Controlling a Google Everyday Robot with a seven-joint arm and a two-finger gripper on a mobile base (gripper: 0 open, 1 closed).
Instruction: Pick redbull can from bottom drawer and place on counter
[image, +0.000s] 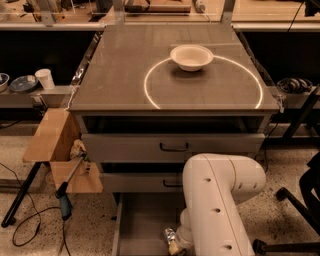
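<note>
Gripper (174, 245): bottom centre of the frame, low inside the open bottom drawer (142, 225), mostly hidden behind my own arm (220, 200). I cannot tell whether it is apart or clamped.

Redbull can (169, 234): a small silver glint right against the gripper, on its frame-left side. Its long axis is not readable.

Table (125, 75): straight up-frame, above two handled drawers (150, 147). A white bowl (191, 56) stands on it.

My gripper (173, 243) is low in the open bottom drawer (141, 226), near edge, mostly hidden behind my arm (220, 200). White bowl (191, 57) sits on the bench (117, 75), on the far arc of the circle (146, 88).
</note>
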